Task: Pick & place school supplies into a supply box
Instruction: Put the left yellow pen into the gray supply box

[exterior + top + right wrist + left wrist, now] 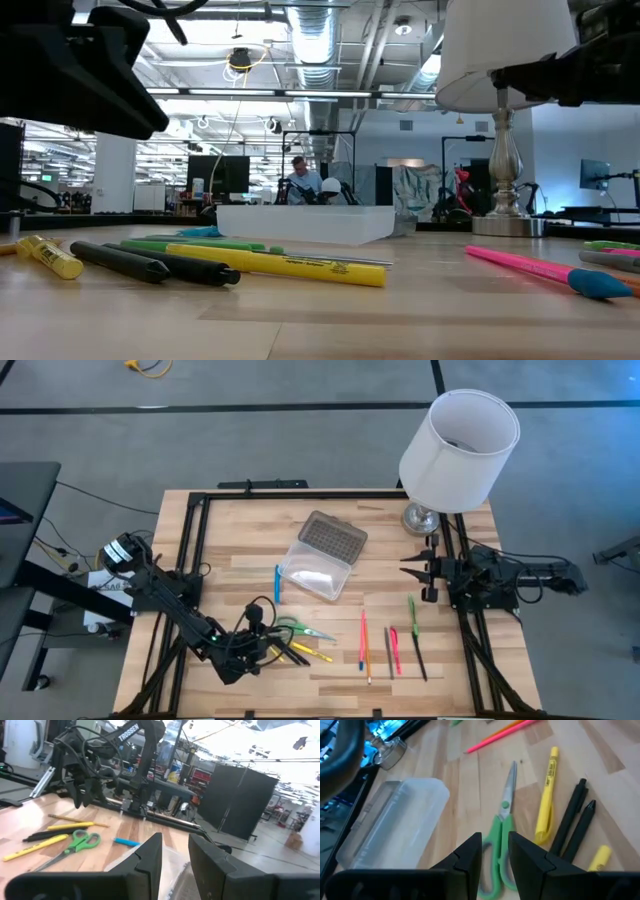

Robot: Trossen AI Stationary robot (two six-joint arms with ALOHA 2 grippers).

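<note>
Your box (318,570) sits mid-table with its lid (334,536) behind it and a pen (277,583) just to its left. The lamp (458,440) stands at the back right. The scissors (297,630) lie front left beside markers (305,652); more pens (392,645) lie front right.

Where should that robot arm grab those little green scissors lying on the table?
Probably at the green handles, coming straight down from above: the scissors lie flat and closed on the table, and the handle end is the thickest part. The left gripper hovers right over them, fingers slightly apart. The thin blades offer less to pinch.
</note>
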